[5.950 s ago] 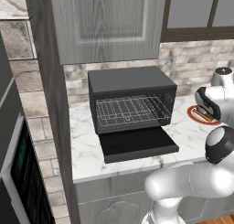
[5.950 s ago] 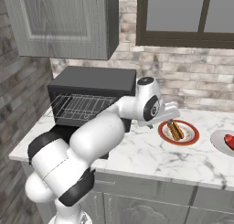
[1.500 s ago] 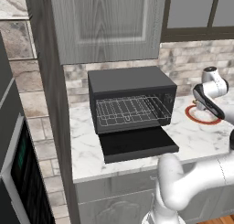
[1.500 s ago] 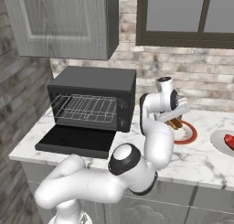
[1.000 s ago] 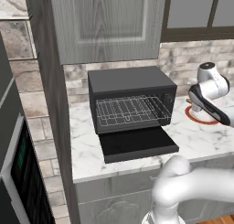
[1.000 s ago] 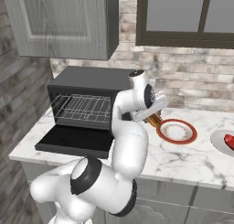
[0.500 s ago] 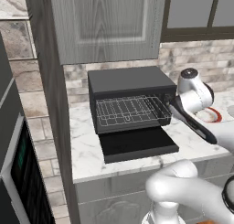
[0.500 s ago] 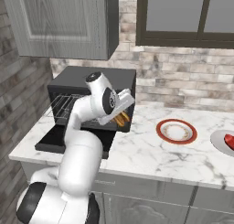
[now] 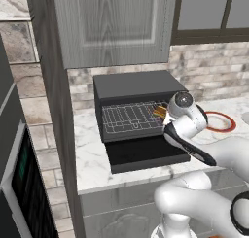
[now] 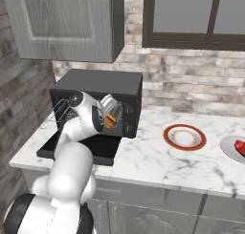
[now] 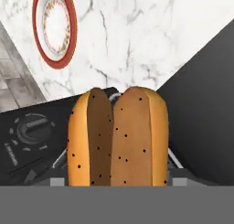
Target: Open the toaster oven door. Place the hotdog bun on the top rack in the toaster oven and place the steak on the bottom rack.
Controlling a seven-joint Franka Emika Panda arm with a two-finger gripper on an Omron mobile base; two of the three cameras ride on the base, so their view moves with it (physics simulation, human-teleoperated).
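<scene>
Gripper (image 10: 111, 116) clamped on hotdog bun (image 11: 118, 136). Bun carried off red-rimmed plate (image 10: 184, 137), now at toaster oven (image 9: 133, 86) mouth, right end, above lowered toaster oven door (image 9: 146, 153). Top rack (image 9: 130, 116) insertion imminent; steak (image 10: 240, 147) pending.

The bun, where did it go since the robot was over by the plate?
The gripper carried the bun away from the red-rimmed plate, leftward across the counter, up to the open toaster oven at rack height. It is still shut on the bun. The door stayed down, both racks stayed in place, and the steak stayed on its plate.
</scene>
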